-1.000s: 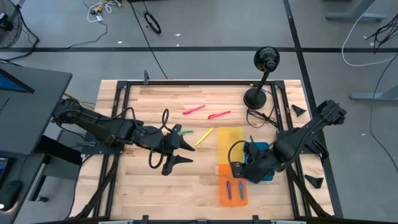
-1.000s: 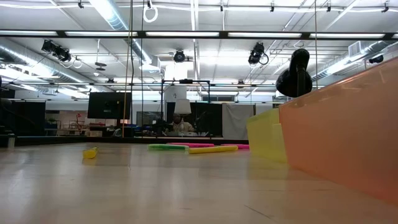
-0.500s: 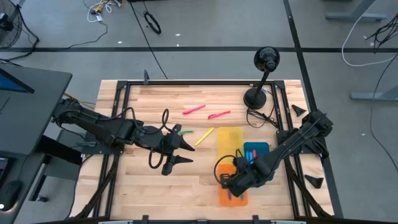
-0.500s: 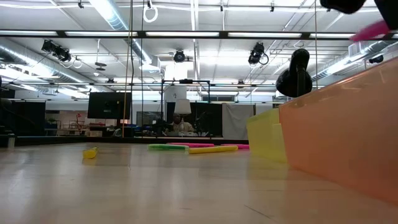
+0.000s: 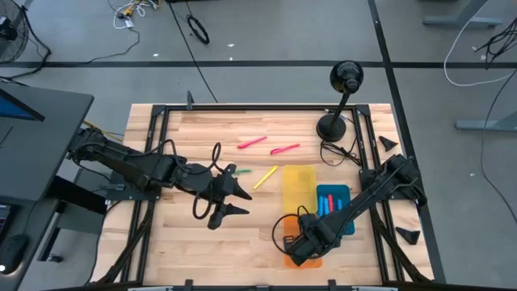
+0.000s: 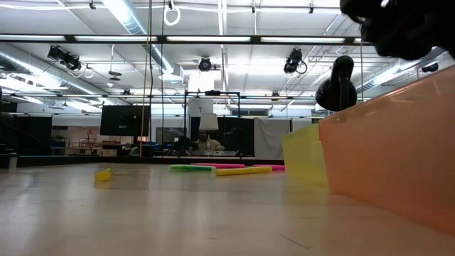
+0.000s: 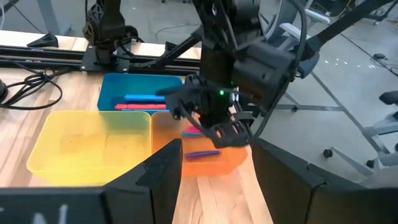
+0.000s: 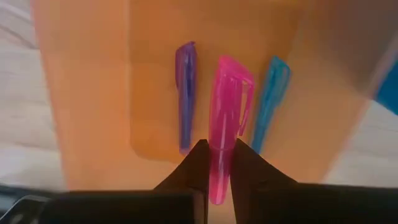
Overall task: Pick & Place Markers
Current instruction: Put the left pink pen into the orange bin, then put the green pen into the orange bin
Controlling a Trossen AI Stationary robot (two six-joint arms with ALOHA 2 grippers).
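right gripper (image 8: 218, 163) | clamps pink marker (image 8: 227, 118) | above orange tray (image 8: 93, 93)

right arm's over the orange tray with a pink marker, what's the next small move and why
Probably lower a little and open the fingers. The right gripper is shut on the pink marker directly above the orange tray, between the purple marker and the blue marker lying there, so releasing should drop it in beside them. The left gripper waits mid-table.
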